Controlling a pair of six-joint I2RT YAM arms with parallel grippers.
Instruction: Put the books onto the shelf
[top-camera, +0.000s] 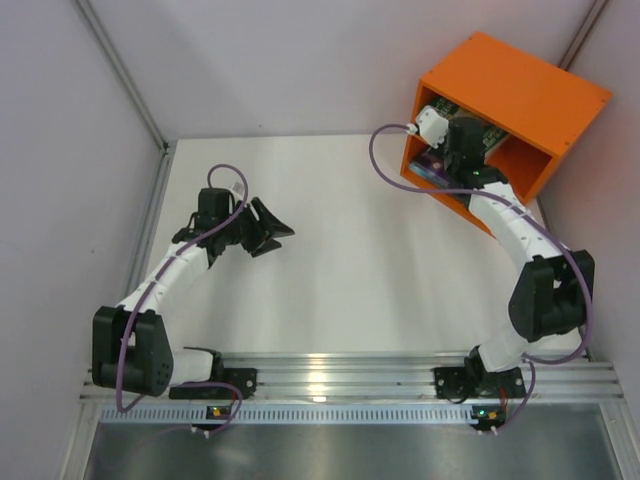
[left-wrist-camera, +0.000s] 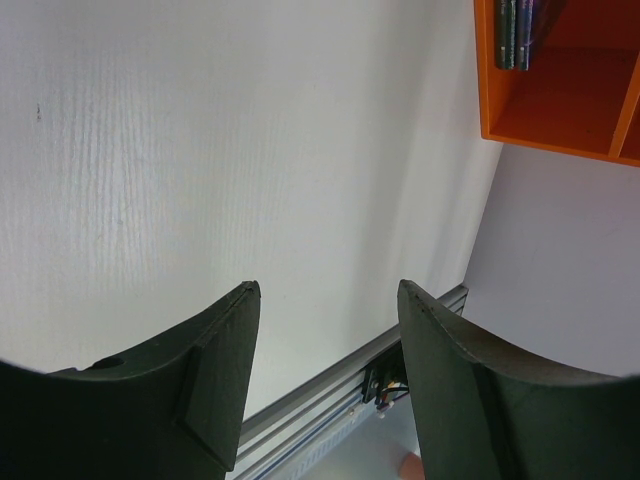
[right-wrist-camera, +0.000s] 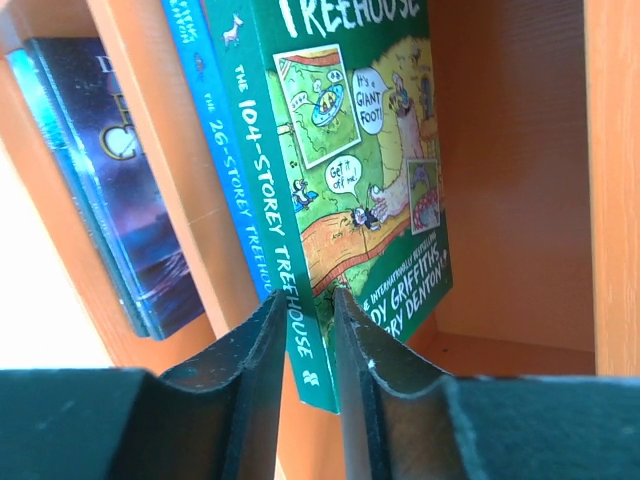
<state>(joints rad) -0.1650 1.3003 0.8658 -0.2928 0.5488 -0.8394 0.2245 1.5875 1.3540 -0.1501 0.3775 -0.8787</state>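
My right gripper (right-wrist-camera: 308, 297) is inside the orange shelf (top-camera: 520, 90), shut on the green book (right-wrist-camera: 350, 170) with one finger on each side of its spine. The green book stands upright against a bright blue book (right-wrist-camera: 215, 150) in the same compartment. Beyond the dividing board (right-wrist-camera: 150, 150), in the other compartment, stands a dark purple book (right-wrist-camera: 110, 170) with a pale blue one against it. From above, the right gripper (top-camera: 450, 160) reaches into the shelf's open front. My left gripper (top-camera: 275, 230) hovers open over bare table, nothing between its fingers (left-wrist-camera: 230, 340).
The shelf stands at the far right corner, angled, its opening facing the arms. The left wrist view catches the shelf (left-wrist-camera: 560, 100) with book spines (left-wrist-camera: 515, 35) at its top right. An aluminium rail (top-camera: 330, 375) runs along the near edge. Walls close the left and back.
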